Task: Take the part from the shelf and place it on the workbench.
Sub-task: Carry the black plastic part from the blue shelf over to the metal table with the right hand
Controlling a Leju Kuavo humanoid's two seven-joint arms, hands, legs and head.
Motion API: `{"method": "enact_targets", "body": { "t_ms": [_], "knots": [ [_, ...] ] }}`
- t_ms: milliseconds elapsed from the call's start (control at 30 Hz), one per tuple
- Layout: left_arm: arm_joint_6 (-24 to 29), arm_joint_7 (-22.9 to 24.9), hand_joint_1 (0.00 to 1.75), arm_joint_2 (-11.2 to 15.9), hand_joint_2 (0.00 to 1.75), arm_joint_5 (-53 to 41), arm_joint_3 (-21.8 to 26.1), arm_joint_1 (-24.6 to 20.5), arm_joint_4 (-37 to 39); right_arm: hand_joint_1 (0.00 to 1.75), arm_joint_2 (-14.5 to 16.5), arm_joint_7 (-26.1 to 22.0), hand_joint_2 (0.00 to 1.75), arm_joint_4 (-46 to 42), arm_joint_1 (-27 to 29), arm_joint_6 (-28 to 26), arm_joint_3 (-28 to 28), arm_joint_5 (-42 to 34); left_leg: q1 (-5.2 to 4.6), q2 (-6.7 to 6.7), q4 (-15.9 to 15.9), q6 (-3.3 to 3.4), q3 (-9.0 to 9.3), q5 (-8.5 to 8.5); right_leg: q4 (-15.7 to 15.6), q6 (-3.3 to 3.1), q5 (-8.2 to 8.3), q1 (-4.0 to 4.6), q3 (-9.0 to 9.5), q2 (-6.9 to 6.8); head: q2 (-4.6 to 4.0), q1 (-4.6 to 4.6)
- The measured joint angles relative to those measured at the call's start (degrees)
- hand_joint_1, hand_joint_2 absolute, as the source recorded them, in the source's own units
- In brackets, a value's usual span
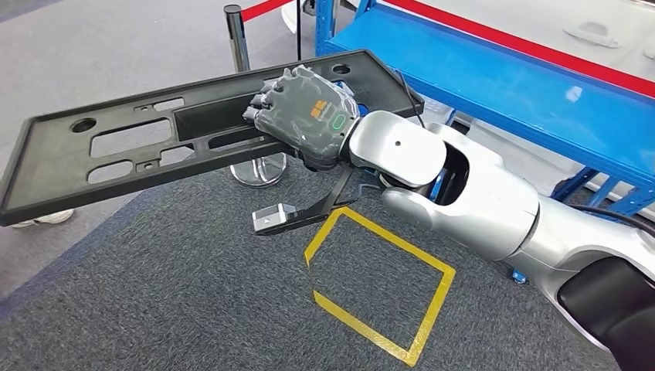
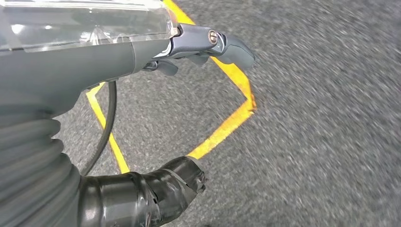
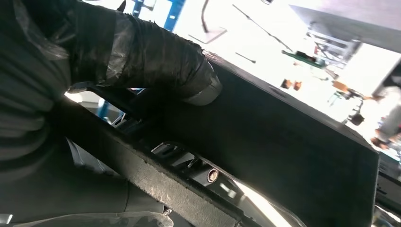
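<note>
Out over the carpet: right hand (image 1: 305,116) is carrying the part (image 1: 116,147), a long flat black plastic panel with cutouts and a raised rim, well clear of the floor.
Grip: fingers hooked into the recess near one end, thumb (image 3: 156,61) clamped on the underside in the right wrist view. So it's closed on the panel, no doubt there.
Part position: most of the panel sticks out sideways past the fingers, away from the arm, tilted a bit down at the free end.
Left hand: left hand (image 2: 208,45) hangs low over the carpet, fingers loosely curled, nothing in them. It's open, not closed.
Shelf: blue shelf (image 1: 494,69) sits just behind the right hand, so the pick looks done and the carry is what's left. No workbench spotted yet.
Floor: yellow tape square (image 1: 378,286) right below the right forearm, a stanchion post (image 1: 235,35) beyond the panel.
Handling guess: looks light and stiff, smooth plastic, probably a bit slippery. Held off-centre like this, the long end wants to lever down and twist.
Better hold: I'd grab nearer the middle, fingers hooked through a cutout or over the rim.
</note>
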Motion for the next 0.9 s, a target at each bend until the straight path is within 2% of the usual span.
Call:
{"method": "enact_targets", "body": {
  "t_ms": [33, 100, 133, 167, 200, 233, 267, 300, 367, 400, 433, 467, 500, 567, 600, 633, 667, 733, 767, 800, 833, 867, 900],
  "knots": [
    [0.06, 0.17, 0.0, 0.02, 1.75, 0.13, 0.0, 0.0, 0.0, 1.75, 0.03, -0.21, 1.75, 0.0, -0.04, 0.06, 0.0, 0.0, -0.23, -0.89, -0.02, 0.1, -0.01, 0.13, -3.41, -0.86, 2.18, 0.3, 1.55, 0.69, 0.0, -0.01],
    [-0.06, 0.87, 0.0, -0.02, 1.75, 0.64, 0.03, -0.06, 0.05, 1.75, 0.46, -0.57, 1.75, 0.05, -0.23, 0.65, 0.01, 0.26, -0.09, -2.43, -0.2, 0.03, -0.11, 0.53, -10.58, -3.09, 5.51, 0.96, 4.84, 3.75, 0.0, -0.2],
    [-0.33, 1.3, 0.0, 0.21, 1.75, 0.93, 0.1, -0.06, 0.08, 1.75, 1.22, -0.48, 1.75, 0.22, -0.3, 1.15, 0.03, 0.59, 0.28, -3.06, -0.4, -0.27, -0.24, 0.81, -12.78, -3.99, 6.36, 1.3, 5.81, 5.04, 0.0, -0.23],
    [-0.69, 1.6, 0.0, 0.55, 1.75, 1.1, 0.19, -0.02, 0.12, 1.75, 2.25, -0.06, 1.75, 0.49, -0.31, 1.65, 0.09, 1.02, 0.75, -3.54, -0.69, -0.67, -0.39, 1.09, -13.77, -4.58, 6.6, 1.63, 6.14, 5.72, 0.0, -0.26],
    [-1.03, 1.77, 0.0, 1.02, 1.75, 1.19, 0.3, 0.04, 0.13, 1.75, 3.59, 0.41, 1.75, 0.79, -0.33, 2.03, 0.18, 1.41, 1.02, -4.14, -1.17, -1.18, -0.46, 1.44, -14.3, -4.88, 6.96, 1.98, 6.27, 5.35, 0.01, -0.25],
    [-1.25, 1.85, 0.0, 1.44, 1.75, 1.26, 0.37, 0.08, 0.15, 1.75, 4.87, 0.68, 1.75, 1.08, -0.31, 2.21, 0.27, 1.62, 1.07, -4.49, -1.69, -1.55, -0.42, 1.78, -15.44, -5.13, 7.45, 1.9, 6.71, 4.6, 0.01, -0.15],
    [-1.35, 1.87, 0.0, 1.7, 1.75, 1.29, 0.4, 0.09, 0.16, 1.75, 5.94, 0.81, 1.75, 1.27, -0.3, 2.28, 0.38, 1.72, 0.86, -3.85, -1.9, -1.77, -0.46, 1.8, -16.75, -5.13, 8.02, 1.8, 7.28, 3.59, 0.01, -0.18],
    [-1.42, 1.88, 0.0, 1.97, 1.75, 1.33, 0.41, 0.03, 0.17, 1.75, 6.78, 0.77, 1.75, 1.4, -0.34, 2.29, 0.49, 1.71, 0.6, -2.47, -1.37, -1.95, -0.77, 1.29, -17.99, -5.09, 8.59, 1.58, 7.91, 2.52, 0.01, -0.23],
    [-1.48, 1.87, 0.0, 2.61, 1.75, 1.34, 0.43, -0.13, 0.17, 1.75, 7.82, 0.73, 1.75, 1.69, -0.36, 2.29, 0.75, 1.72, 0.34, 1.37, 3.26, -2.37, -2.95, -1.59, -19.4, -4.56, 9.2, 1.3, 8.67, 0.22, 0.0, -0.31],
    [-1.5, 1.86, 0.0, 2.98, 1.75, 1.35, 0.43, -0.2, 0.17, 1.75, 8.06, 0.73, 1.75, 1.9, -0.29, 2.3, 0.91, 1.72, 0.46, 2.51, 6.76, -2.77, -4.56, -3.35, -19.37, -4.34, 9.15, 1.24, 8.64, -0.87, 0.0, -0.33],
    [-1.52, 1.86, 0.0, 3.25, 1.75, 1.35, 0.44, -0.19, 0.17, 1.75, 8.24, 0.74, 1.75, 2.13, -0.13, 2.31, 1.08, 1.73, 0.62, 3.05, 9.75, -3.21, -5.9, -4.54, -19.13, -4.03, 8.98, 1.15, 8.48, -1.99, 0.0, -0.33],
    [-1.56, 1.89, 0.0, 3.46, 1.75, 1.35, 0.46, -0.09, 0.17, 1.75, 8.33, 0.75, 1.75, 2.38, 0.05, 2.32, 1.31, 1.73, 0.83, 3.33, 11.23, -3.66, -6.44, -4.88, -18.74, -3.67, 8.75, 1.03, 8.23, -3.01, 0.0, -0.34],
    [-1.57, 1.98, 0.0, 3.62, 1.75, 1.35, 0.52, 0.07, 0.17, 1.75, 8.4, 0.74, 1.75, 2.62, 0.18, 2.32, 1.51, 1.73, 1.03, 3.63, 10.62, -4.11, -5.86, -4.28, -18.2, -3.24, 8.49, 0.83, 7.92, -3.97, 0.0, -0.33],
    [-1.57, 2.35, 0.0, 3.84, 1.75, 1.37, 0.74, 0.28, 0.17, 1.75, 8.69, 0.65, 1.75, 2.93, 0.23, 2.31, 1.81, 1.73, 1.27, 5.02, 4.51, -4.79, -2.1, -1.77, -16.62, -2.13, 7.67, 0.32, 7.19, -5.62, 0.01, -0.33],
    [-1.56, 2.52, 0.0, 3.85, 1.75, 1.39, 0.86, 0.26, 0.18, 1.75, 8.95, 0.61, 1.75, 3.07, 0.19, 2.3, 1.89, 1.73, 1.2, 6.03, 1.71, -4.87, -0.49, -0.81, -15.7, -1.53, 7.14, 0.29, 6.84, -6.31, 0.01, -0.37],
    [-1.55, 2.65, 0.0, 3.9, 1.75, 1.43, 1.01, 0.2, 0.17, 1.75, 9.27, 0.58, 1.75, 3.22, 0.15, 2.29, 1.94, 1.73, 1.07, 6.6, 0.19, -4.37, 0.4, -0.4, -14.96, -1.02, 6.65, 0.35, 6.57, -6.88, 0.01, -0.41],
    [-1.55, 2.69, 0.0, 3.91, 1.75, 1.47, 1.13, 0.15, 0.16, 1.75, 9.62, 0.58, 1.75, 3.4, 0.11, 2.29, 2.02, 1.73, 0.91, 6.77, -0.06, -3.62, 0.45, -0.48, -14.44, -0.63, 6.29, 0.52, 6.47, -7.38, 0.01, -0.41],
    [-1.56, 2.74, 0.0, 3.98, 1.75, 1.51, 1.31, 0.22, 0.15, 1.75, 10.45, 0.64, 1.75, 3.85, -0.01, 2.29, 2.39, 1.75, 0.85, 5.62, 0.35, -2.03, 0.14, -0.48, -14.14, -0.16, 5.95, 0.71, 6.67, -8.34, 0.01, -0.37],
    [-1.56, 2.75, 0.0, 3.96, 1.75, 1.51, 1.33, 0.29, 0.16, 1.75, 10.81, 0.71, 1.75, 4.12, -0.06, 2.28, 2.64, 1.78, 0.94, 5.06, 0.32, -1.61, 0.05, -0.42, -13.9, 0.13, 5.64, 0.59, 6.81, -8.09, 0.01, -0.34],
    [-1.54, 2.77, 0.0, 3.95, 1.75, 1.51, 1.34, 0.3, 0.16, 1.75, 11.11, 0.78, 1.75, 4.38, -0.12, 2.28, 2.88, 1.82, 1.03, 4.5, 0.28, -1.29, -0.02, -0.3, -13.12, 0.4, 4.82, 0.34, 6.64, -6.86, 0.01, -0.33],
    [-1.49, 2.78, 0.0, 3.94, 1.75, 1.5, 1.34, 0.26, 0.16, 1.75, 11.26, 0.82, 1.75, 4.64, -0.15, 2.27, 3.06, 1.86, 1.13, 3.96, 0.23, -0.99, -0.13, -0.14, -11.25, 0.67, 3.36, 0.08, 5.94, -5.04, 0.01, -0.32],
    [-1.44, 2.8, 0.0, 3.94, 1.75, 1.5, 1.35, 0.19, 0.16, 1.75, 11.33, 0.84, 1.75, 4.9, -0.15, 2.27, 3.18, 1.91, 1.15, 3.41, 0.23, -0.75, -0.32, 0.02, -8.22, 0.89, 1.38, -0.13, 4.69, -2.91, 0.01, -0.31],
    [-1.39, 2.81, 0.0, 3.94, 1.75, 1.49, 1.35, 0.11, 0.15, 1.75, 11.34, 0.84, 1.75, 5.16, -0.13, 2.27, 3.31, 1.94, 1.1, 2.78, 0.23, -0.54, -0.55, 0.16, -4.46, 0.94, -0.67, -0.21, 2.99, -1.37, 0.01, -0.32]
  ]
}}
